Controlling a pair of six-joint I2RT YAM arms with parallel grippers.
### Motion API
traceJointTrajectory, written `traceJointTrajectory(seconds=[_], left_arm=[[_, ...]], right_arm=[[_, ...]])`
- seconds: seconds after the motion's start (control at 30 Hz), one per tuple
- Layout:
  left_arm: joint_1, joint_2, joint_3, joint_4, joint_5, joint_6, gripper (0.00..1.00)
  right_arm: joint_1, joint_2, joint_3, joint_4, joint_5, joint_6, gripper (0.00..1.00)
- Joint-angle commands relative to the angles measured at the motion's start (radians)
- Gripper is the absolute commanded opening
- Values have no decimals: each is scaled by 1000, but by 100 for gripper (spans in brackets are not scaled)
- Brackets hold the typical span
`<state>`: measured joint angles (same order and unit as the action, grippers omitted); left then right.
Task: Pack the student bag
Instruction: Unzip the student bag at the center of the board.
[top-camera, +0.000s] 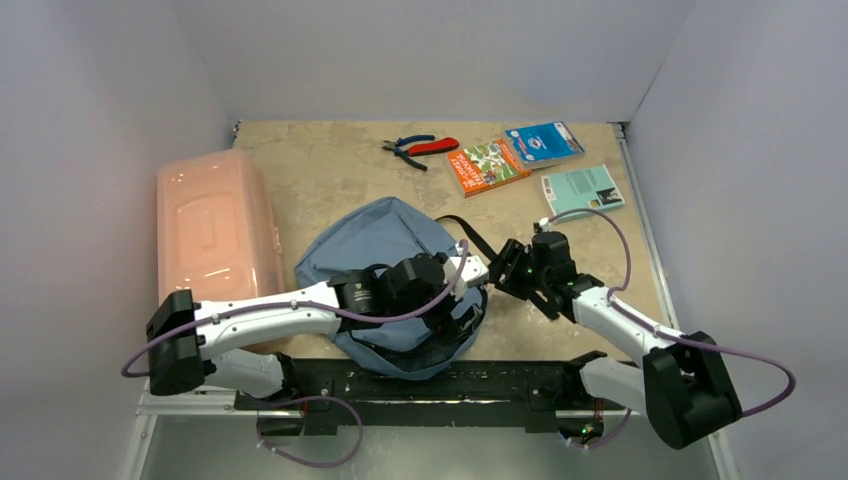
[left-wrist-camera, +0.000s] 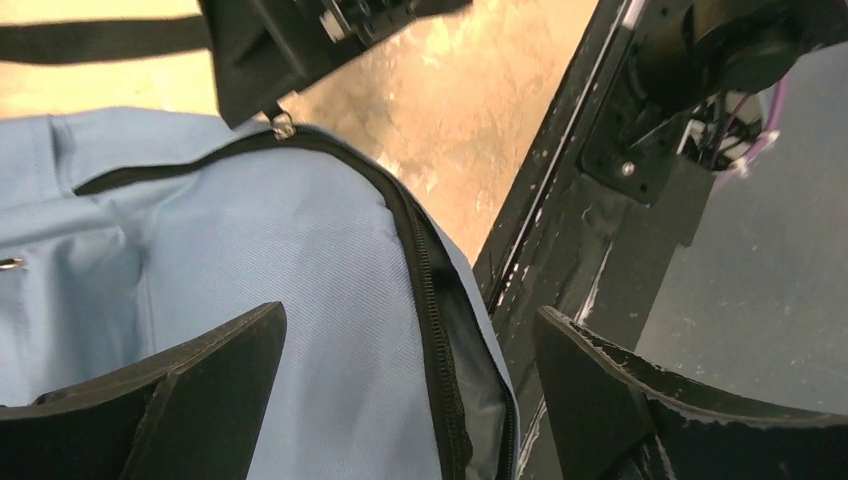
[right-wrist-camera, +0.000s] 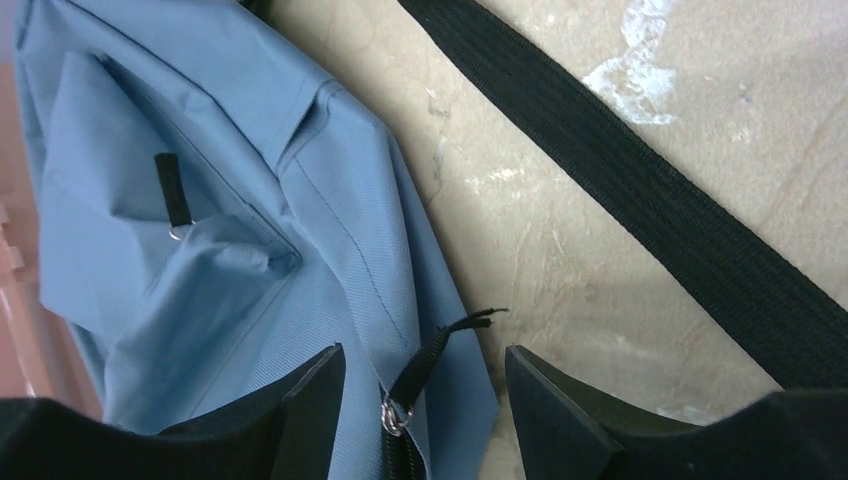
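Black fingers of the right gripper (right-wrist-camera: 425, 400) fill the bottom of its wrist view. They are parted and hold nothing. A metal zip pull (right-wrist-camera: 396, 412) with a short black cord tab sits in the gap between them, not yet pinched.

Around it lies the student bag (right-wrist-camera: 200, 150), soft grey-blue fabric. Its black strap (right-wrist-camera: 650, 200) runs flat over the tan table (right-wrist-camera: 560, 260) beside it.

The left gripper (left-wrist-camera: 410, 400) is spread wide and empty, hovering over the bag's dark zip track (left-wrist-camera: 425, 290) near the black front rail (left-wrist-camera: 560, 240).

Seen from above, the bag lies slumped mid-table between both arms. A pink box (top-camera: 210, 225) sits just to its left, and pliers (top-camera: 420, 147) and three booklets (top-camera: 487, 165) lie well beyond.

The bag looks light and limp, so it will likely bunch and slide if tugged. The zip pull seems the best hold, with the other gripper pinning fabric beside the track.
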<state>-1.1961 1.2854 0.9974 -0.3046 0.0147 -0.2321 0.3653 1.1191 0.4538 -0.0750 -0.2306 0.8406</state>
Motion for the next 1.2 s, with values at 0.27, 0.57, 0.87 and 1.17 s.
traceJointTrajectory(seconds=[0.27,0.57,0.87,1.17], left_arm=[[-44,192,169,-107,-132,40,95],[-48,293,208,-157,-130,47,97],[-48,330,257,-210,-254,24,58],[-59,108,101,-142,-287,79,0]], right_arm=[[-8,106,-73,340,-72,126,34],[-8,-49,-48,222,1,43,0],[-8,-116,-21,172,-24,3,0],[-11,-71,47,134,77,-68,0]])
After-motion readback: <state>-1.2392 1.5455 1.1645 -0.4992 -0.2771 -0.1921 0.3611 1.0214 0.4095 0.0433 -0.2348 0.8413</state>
